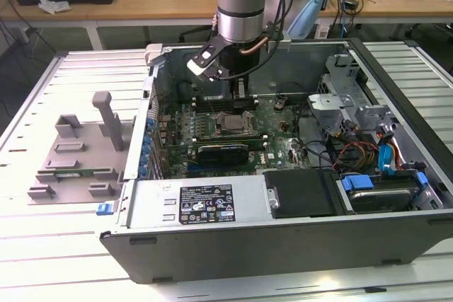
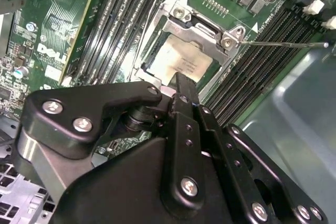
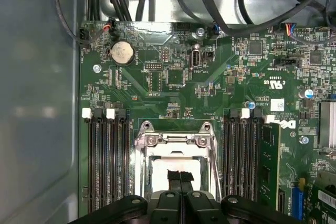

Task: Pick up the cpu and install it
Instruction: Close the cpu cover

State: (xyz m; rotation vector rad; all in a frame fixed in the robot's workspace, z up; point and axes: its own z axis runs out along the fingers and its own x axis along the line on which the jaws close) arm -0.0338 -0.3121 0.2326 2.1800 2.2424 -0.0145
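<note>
Slatted metal tabletop (image 1: 42,259) bears the open computer case (image 1: 283,238), and inside it I see the cpu (image 2: 178,59) lying flat in the socket frame (image 2: 202,27) with my gripper (image 3: 179,175) directly above, jaws closed together on nothing, so I judge level, gentle contact matters most.

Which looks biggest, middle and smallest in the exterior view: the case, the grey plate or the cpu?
Largest to smallest:
1. case
2. grey plate
3. cpu, a tiny silver square inside the case
</note>
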